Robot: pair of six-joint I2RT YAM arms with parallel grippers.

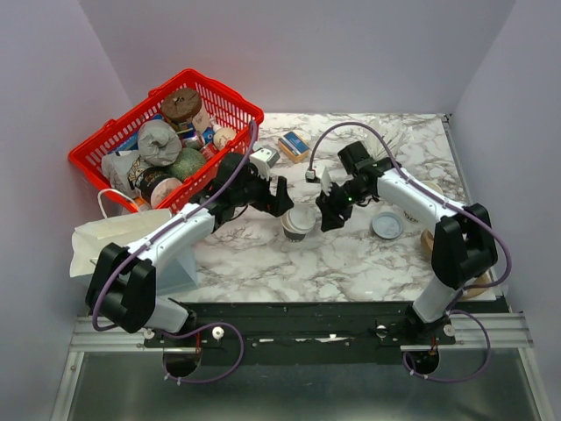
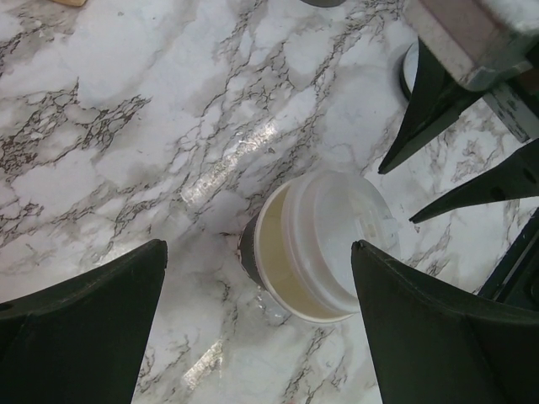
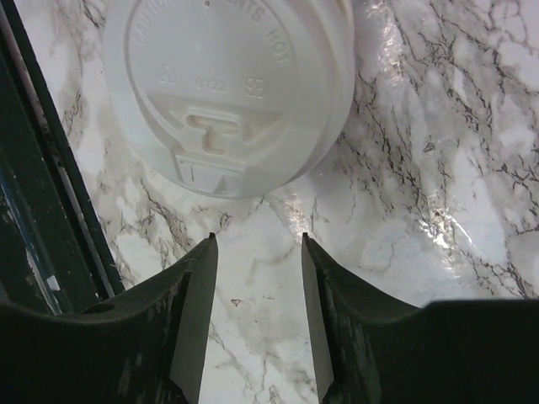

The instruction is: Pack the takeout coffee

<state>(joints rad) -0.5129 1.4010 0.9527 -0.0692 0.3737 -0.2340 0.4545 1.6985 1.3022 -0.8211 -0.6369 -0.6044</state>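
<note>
Standing upright on the desk [image 1: 351, 254] between the two arms, the takeout coffee [image 1: 298, 219] has its long axis vertical. The right fingers [image 1: 331, 210], half open and empty, point at it from one side. The left fingers [image 1: 282, 200], spread wide and empty, still have it beyond their tips but are open wider, so the left arm looks better placed.

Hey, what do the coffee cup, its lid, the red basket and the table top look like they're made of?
The lid looks like moulded white plastic, matte, with raised lettering and a sip tab. The cup is probably paper: dark wall, cream rim. The basket looks like red plastic lattice, slightly glossy. The table has a shiny marble pattern; whether it is stone or laminate, I can't tell.
</note>
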